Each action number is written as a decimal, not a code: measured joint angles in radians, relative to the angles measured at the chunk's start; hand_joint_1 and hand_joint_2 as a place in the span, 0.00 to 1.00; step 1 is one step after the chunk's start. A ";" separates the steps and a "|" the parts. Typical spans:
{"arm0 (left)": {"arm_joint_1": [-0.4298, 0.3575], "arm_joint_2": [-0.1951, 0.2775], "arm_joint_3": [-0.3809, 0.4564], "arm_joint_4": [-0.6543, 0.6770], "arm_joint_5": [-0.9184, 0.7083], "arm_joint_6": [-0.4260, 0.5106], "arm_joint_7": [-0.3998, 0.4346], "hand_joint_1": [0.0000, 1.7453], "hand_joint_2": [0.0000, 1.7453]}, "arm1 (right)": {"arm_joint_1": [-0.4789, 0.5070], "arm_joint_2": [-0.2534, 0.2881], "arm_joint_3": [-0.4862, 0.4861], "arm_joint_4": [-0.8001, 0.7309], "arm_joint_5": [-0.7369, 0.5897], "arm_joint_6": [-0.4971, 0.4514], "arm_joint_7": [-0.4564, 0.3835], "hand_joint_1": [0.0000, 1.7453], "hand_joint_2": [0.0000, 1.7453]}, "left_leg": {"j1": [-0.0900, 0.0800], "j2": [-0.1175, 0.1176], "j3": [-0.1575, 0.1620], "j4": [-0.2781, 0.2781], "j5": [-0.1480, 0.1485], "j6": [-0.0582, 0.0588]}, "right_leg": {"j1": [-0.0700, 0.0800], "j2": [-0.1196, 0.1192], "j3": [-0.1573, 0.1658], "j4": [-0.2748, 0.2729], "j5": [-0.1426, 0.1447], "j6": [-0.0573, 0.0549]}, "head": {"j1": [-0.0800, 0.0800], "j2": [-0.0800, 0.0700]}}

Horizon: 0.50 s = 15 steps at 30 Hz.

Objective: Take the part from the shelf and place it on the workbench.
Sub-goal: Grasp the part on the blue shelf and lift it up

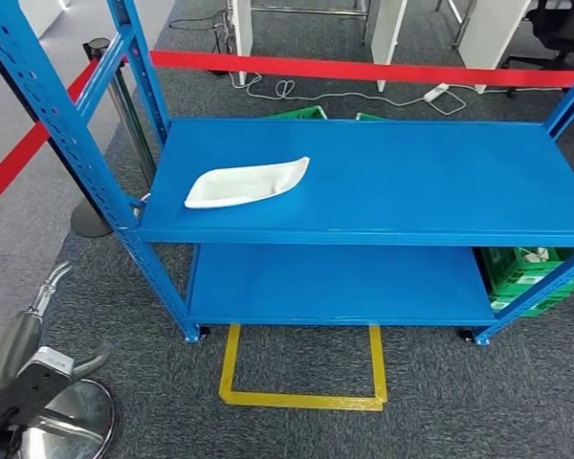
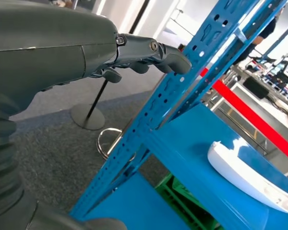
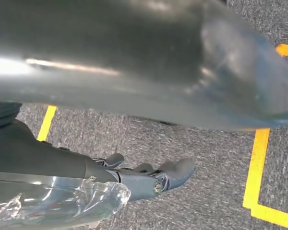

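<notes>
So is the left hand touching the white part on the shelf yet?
Apart. The left wrist view shows the left hand open in the air, with blue shelf between it and the white part.

The left hand point(image 2: 135, 52) is showing a smooth dark grey shell along its back, a ribbed grey cover at the wrist, and darker fingers point(image 2: 171, 60) jointed with a small round silver screw. The right hand point(image 3: 150, 179) is showing the same grey casing and dark fingers point(image 3: 178, 170) with a bright screw, and crinkled clear plastic wrap is lying against its wrist. Above it, a broad silver-grey rounded body part point(image 3: 135, 62) is gleaming with reflections.
</notes>
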 joint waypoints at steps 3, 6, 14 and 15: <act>-0.010 0.009 -0.020 0.006 -0.020 0.004 0.021 0.00 1.00 | -0.011 0.000 0.014 0.008 -0.014 -0.004 -0.003 0.00 0.00 | -0.009 0.028 0.010 0.000 -0.010 0.013 | 0.003 -0.026 -0.107 0.191 -0.075 0.002 | 0.005 0.000; -0.022 0.018 -0.041 0.013 -0.030 0.006 0.034 0.00 1.00 | -0.014 0.000 0.030 0.016 -0.027 -0.006 -0.009 0.00 0.00 | -0.015 0.053 0.033 0.000 -0.027 0.015 | 0.007 -0.035 -0.106 0.156 -0.009 -0.007 | 0.005 0.000; -0.053 0.040 -0.075 0.025 -0.048 0.012 0.057 0.00 1.00 | -0.036 0.000 0.062 0.032 -0.040 -0.016 -0.024 0.00 0.00 | -0.025 0.076 0.062 0.009 -0.069 -0.019 | 0.022 -0.078 -0.005 -0.055 0.075 -0.051 | -0.001 0.000; -0.059 0.042 -0.078 0.025 -0.050 0.012 0.063 0.00 1.00 | -0.040 0.000 0.064 0.032 -0.040 -0.017 -0.022 0.00 0.00 | -0.024 0.061 0.044 0.044 -0.089 -0.025 | 0.018 -0.073 -0.001 -0.060 0.075 -0.055 | -0.003 0.000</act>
